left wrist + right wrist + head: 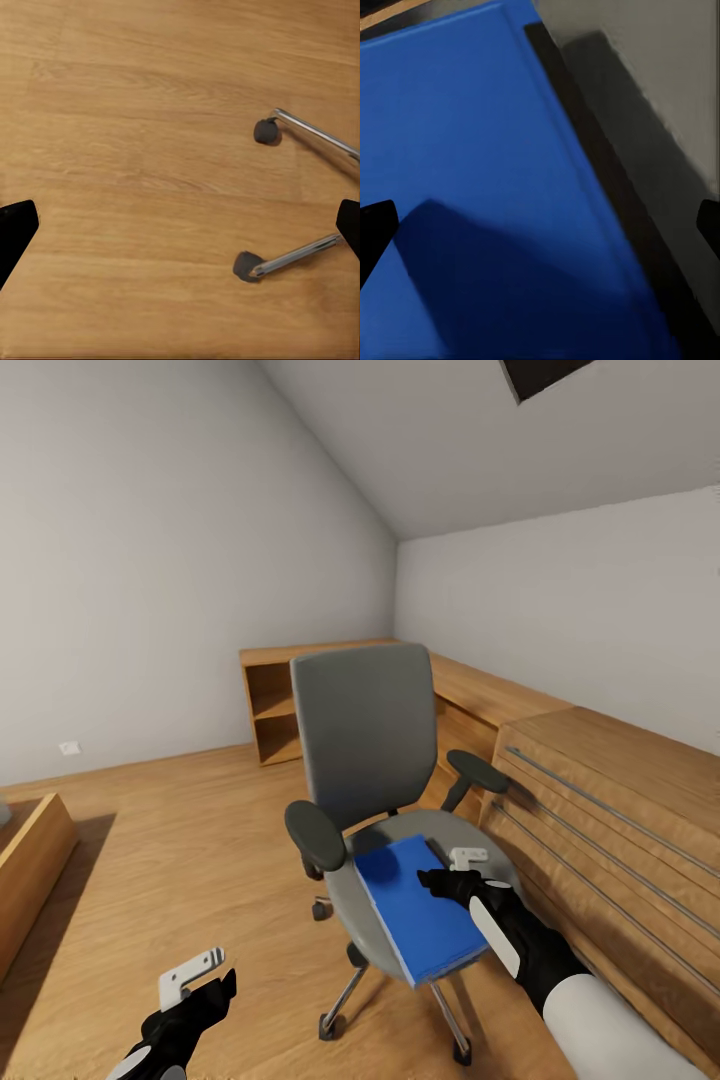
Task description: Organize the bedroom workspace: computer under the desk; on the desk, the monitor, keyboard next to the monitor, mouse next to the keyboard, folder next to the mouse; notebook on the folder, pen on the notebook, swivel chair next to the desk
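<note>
Blue against the grey upholstery, the folder (418, 910) lay flat on the seat of the swivel chair (365, 745), its near corner jutting past the seat's front edge. Your right gripper (452, 870) hung just above the folder's far right corner, near the seat's right edge, fingers spread wide and holding nothing; in the right wrist view the folder (487, 187) ran between the two dark fingertips (375, 232), with a strip of grey seat (660, 97) beside its edge. You had the left gripper (200, 975) well above the wood plank floor (180, 860), left of the chair's chrome base, also parted wide and empty. Its wrist view showed floor planks (135, 150) with two chrome legs on black castors (247, 266). Light-wood cabinets (600, 790) stood along the wall just right of the chair.
</note>
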Controlling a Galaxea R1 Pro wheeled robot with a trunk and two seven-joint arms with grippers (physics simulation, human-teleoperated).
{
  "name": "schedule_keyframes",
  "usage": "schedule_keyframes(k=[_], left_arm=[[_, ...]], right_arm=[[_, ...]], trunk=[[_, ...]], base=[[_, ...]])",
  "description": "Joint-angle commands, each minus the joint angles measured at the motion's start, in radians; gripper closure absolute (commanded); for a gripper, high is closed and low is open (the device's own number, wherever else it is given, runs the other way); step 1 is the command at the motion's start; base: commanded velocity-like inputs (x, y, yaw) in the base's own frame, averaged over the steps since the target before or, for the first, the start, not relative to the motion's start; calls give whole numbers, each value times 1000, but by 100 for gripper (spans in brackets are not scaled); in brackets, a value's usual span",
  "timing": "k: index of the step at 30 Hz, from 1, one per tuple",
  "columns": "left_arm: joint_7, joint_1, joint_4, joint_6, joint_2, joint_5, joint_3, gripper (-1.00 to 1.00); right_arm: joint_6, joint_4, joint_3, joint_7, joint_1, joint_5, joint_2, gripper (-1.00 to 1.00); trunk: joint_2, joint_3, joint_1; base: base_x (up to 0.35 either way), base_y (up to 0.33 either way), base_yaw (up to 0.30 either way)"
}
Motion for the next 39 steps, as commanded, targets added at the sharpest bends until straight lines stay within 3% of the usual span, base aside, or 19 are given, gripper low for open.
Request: schedule_keyframes(k=[1,39], left_arm=[[6,0,-2,3,-1,11,1,-100],[6,0,-2,4,-1,12,1,-100]], right_arm=[[4,15,5,-5,0,-7,-2,-100],[4,15,5,-4,0,-6,-2,-100]], trunk=[[0,-1,0],[0,-1,0]], base=[[-133,0,0],[-49,0,0]])
